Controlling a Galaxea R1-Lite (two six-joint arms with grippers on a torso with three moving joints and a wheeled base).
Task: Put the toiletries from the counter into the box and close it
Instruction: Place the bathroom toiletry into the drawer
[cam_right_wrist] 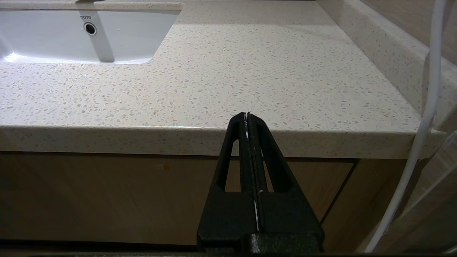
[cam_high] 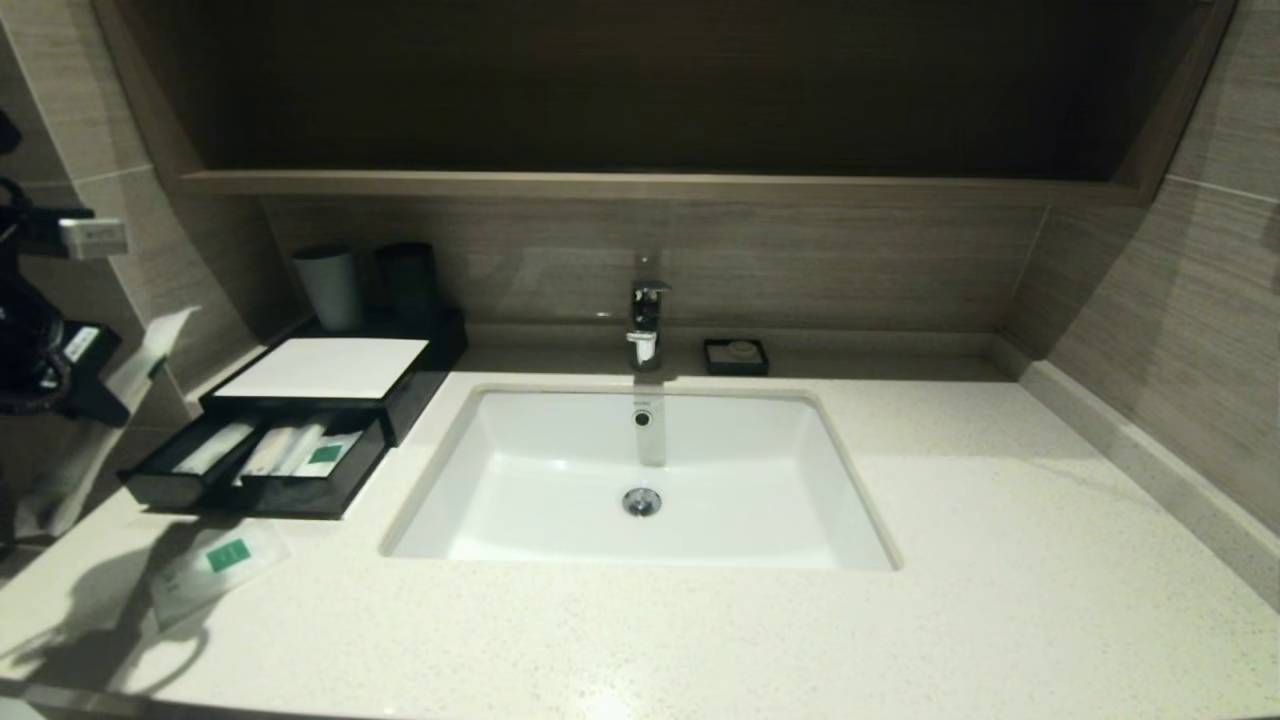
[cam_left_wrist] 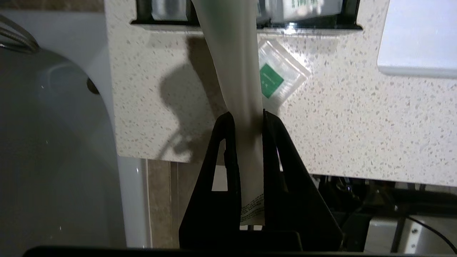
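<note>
A long frosted packet (cam_left_wrist: 232,64) stands between the fingers of my left gripper (cam_left_wrist: 246,114), which is shut on it above the counter's front left corner. In the head view this packet (cam_high: 150,345) hangs at the far left beside my left arm (cam_high: 40,350). A short flat sachet (cam_high: 225,557) with a green label lies on the counter (cam_high: 700,640) just in front of the box. The black box (cam_high: 425,375) has a white top, and its drawer (cam_high: 160,488) is pulled out with several packets inside. My right gripper (cam_right_wrist: 247,114) is shut and empty, low before the counter's front edge.
The white sink (cam_high: 640,480) and faucet (cam_high: 645,320) fill the middle of the counter. A small black soap dish (cam_high: 736,356) sits behind the sink, and two cups (cam_high: 330,285) stand behind the box. A white cable (cam_right_wrist: 428,107) hangs near the right arm.
</note>
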